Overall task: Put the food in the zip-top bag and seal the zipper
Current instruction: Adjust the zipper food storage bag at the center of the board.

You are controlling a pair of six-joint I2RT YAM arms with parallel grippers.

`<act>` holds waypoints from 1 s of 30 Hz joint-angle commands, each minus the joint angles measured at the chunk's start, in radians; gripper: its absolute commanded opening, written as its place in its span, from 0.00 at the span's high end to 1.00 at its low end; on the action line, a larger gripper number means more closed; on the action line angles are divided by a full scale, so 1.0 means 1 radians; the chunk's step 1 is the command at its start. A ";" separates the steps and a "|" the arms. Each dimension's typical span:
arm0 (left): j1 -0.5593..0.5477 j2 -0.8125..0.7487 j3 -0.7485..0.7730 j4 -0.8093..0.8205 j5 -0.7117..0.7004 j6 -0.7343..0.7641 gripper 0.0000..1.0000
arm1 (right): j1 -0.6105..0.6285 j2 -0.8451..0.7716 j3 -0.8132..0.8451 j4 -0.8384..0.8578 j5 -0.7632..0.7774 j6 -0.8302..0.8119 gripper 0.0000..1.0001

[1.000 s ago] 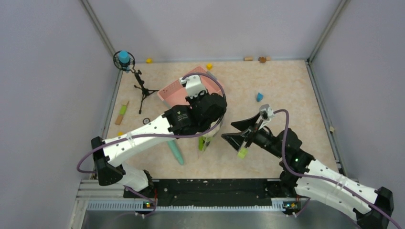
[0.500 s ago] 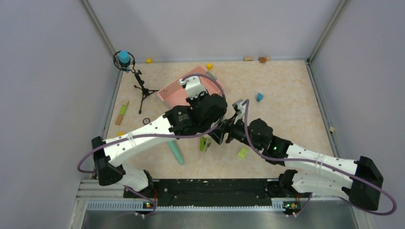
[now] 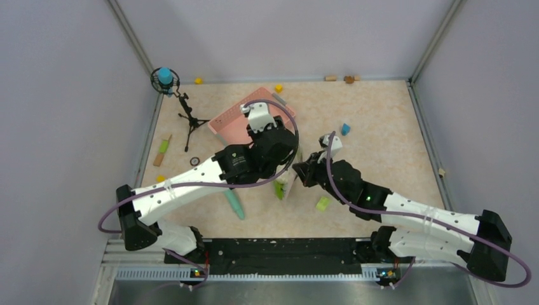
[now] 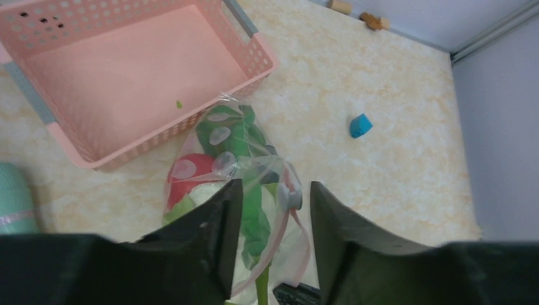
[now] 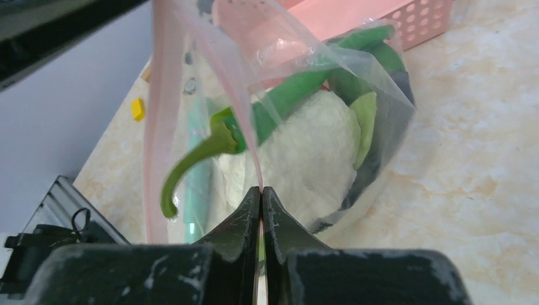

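The zip-top bag (image 3: 283, 188) stands on the table between both grippers, a clear bag with its mouth up. The food shows through it: a red tomato (image 4: 189, 171), green leafy pieces (image 4: 232, 130) and white cauliflower (image 5: 305, 152). A green stalk (image 5: 210, 151) curls out near the mouth. My right gripper (image 5: 260, 189) is shut on the pink zipper (image 5: 236, 86) at one side of the mouth. My left gripper (image 4: 273, 185) stands open above the bag. The zipper strips (image 4: 279, 238) and a grey slider (image 4: 290, 196) run between its fingers.
A pink basket (image 3: 232, 121) lies just behind the bag and holds nothing but a green crumb. A teal stick (image 3: 234, 203) lies to the bag's left and a yellow-green block (image 3: 323, 203) to its right. A blue piece (image 3: 345, 129) and a small tripod (image 3: 187, 117) stand farther back.
My right arm came down a little beside the bag, and its jaws closed on the mouth strip. The bag top shifted slightly right. The left arm barely moved.
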 commanded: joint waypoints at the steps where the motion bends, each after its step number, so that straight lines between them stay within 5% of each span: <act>1: 0.003 -0.090 -0.024 0.188 0.073 0.260 0.37 | 0.008 -0.037 0.090 -0.075 0.098 -0.083 1.00; 5: 0.002 -0.189 -0.081 0.346 0.210 0.631 0.04 | -0.023 -0.041 0.130 -0.173 0.155 -0.104 1.00; 9: 0.022 -0.315 -0.174 0.485 0.355 0.929 0.03 | -0.117 -0.050 0.136 -0.173 0.008 -0.132 1.00; 12: 0.129 -0.369 -0.177 0.527 0.497 1.004 0.03 | -0.139 -0.049 0.170 -0.196 -0.008 -0.202 1.00; 19: 0.355 -0.218 0.024 0.382 0.847 1.273 0.03 | -0.159 -0.023 0.243 -0.280 0.031 -0.294 1.00; 24: 0.489 -0.205 -0.121 0.400 1.269 1.487 0.03 | -0.169 -0.019 0.265 -0.279 0.000 -0.353 1.00; 30: 0.594 -0.125 -0.181 0.436 1.642 1.504 0.03 | -0.171 0.015 0.282 -0.279 -0.016 -0.402 1.00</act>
